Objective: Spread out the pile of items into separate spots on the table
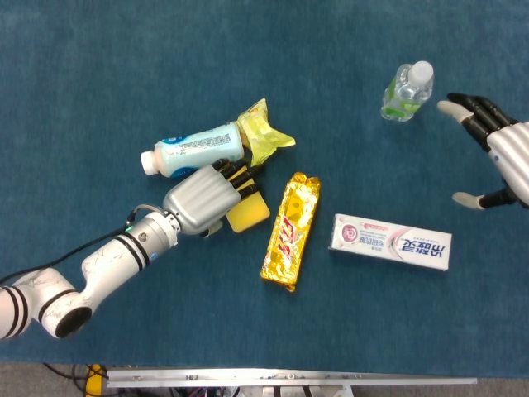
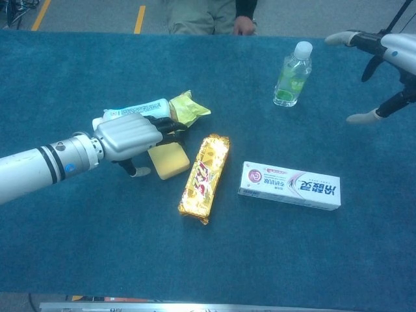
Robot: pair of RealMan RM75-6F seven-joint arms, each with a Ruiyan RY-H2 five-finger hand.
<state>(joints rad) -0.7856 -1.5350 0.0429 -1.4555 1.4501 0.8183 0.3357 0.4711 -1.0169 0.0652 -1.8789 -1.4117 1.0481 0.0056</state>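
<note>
My left hand [image 1: 202, 203] [image 2: 130, 136] lies over the left half of a yellow block [image 1: 246, 212] [image 2: 170, 161], fingers reaching across its top, thumb off to the near side. Just beyond the fingers lies a white and blue bottle [image 1: 194, 149] [image 2: 140, 108] on its side, with a yellow-green packet [image 1: 264, 132] [image 2: 188, 108] at its base end. A gold snack bar [image 1: 291, 231] [image 2: 205, 174] and a toothpaste box [image 1: 390, 241] [image 2: 289, 185] lie apart to the right. My right hand [image 1: 500, 153] [image 2: 383, 55] hovers open, right of an upright water bottle [image 1: 407, 91] [image 2: 292, 73], not touching it.
The blue table cloth [image 1: 124, 66] stretches bare to the far left and along the near side. A person [image 2: 208, 16] stands behind the table's far edge. A metal rail [image 1: 289, 380] runs along the near edge.
</note>
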